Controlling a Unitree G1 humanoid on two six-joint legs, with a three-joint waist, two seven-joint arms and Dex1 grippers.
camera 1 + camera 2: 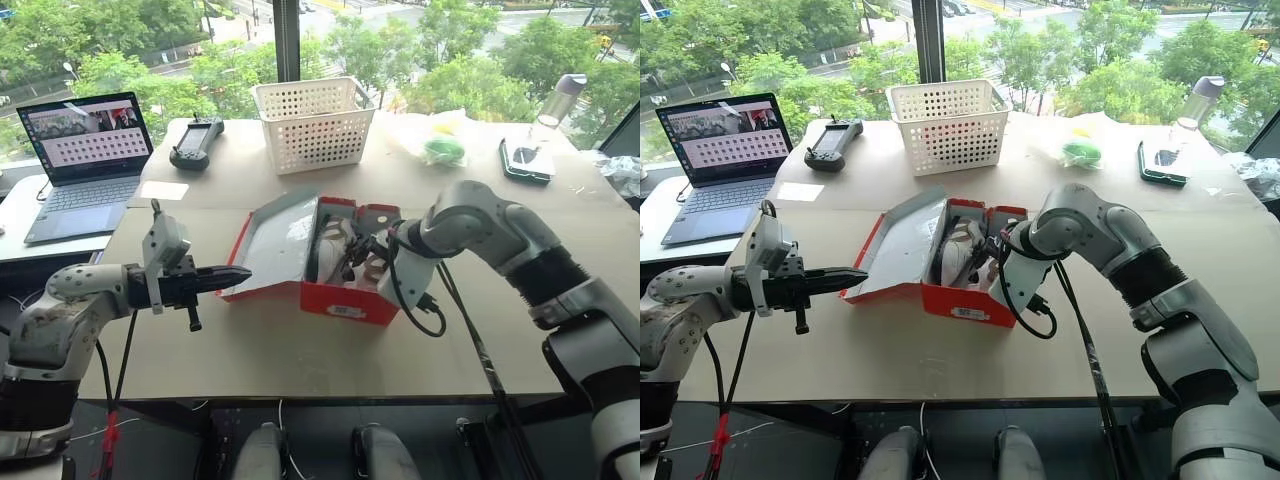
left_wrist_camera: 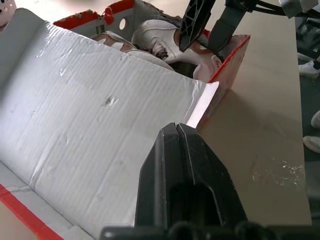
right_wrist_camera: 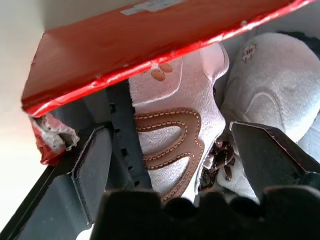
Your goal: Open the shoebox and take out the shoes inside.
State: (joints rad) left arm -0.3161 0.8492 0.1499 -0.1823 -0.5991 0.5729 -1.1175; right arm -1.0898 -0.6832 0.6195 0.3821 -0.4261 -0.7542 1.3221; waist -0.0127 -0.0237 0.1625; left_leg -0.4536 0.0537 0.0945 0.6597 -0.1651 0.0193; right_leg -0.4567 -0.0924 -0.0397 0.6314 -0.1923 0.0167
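Note:
The red shoebox (image 1: 345,300) stands open in the middle of the table. Its grey-white lid (image 1: 275,245) leans up and out to the left. My left gripper (image 1: 240,272) is shut, and its tip (image 2: 175,130) hovers by the lid's near edge. Two white shoes with brown trim (image 1: 335,245) lie inside the box. My right gripper (image 1: 365,255) reaches down into the box from the right and is open. In the right wrist view its fingers (image 3: 92,165) stand on either side of one shoe (image 3: 175,115), with the other shoe (image 3: 275,85) beside it.
A white perforated basket (image 1: 313,122) stands behind the box. A black controller (image 1: 197,142) and an open laptop (image 1: 85,150) sit at the back left. At the back right are a plastic bag (image 1: 440,145), a dark green case (image 1: 527,160) and a bottle (image 1: 560,100).

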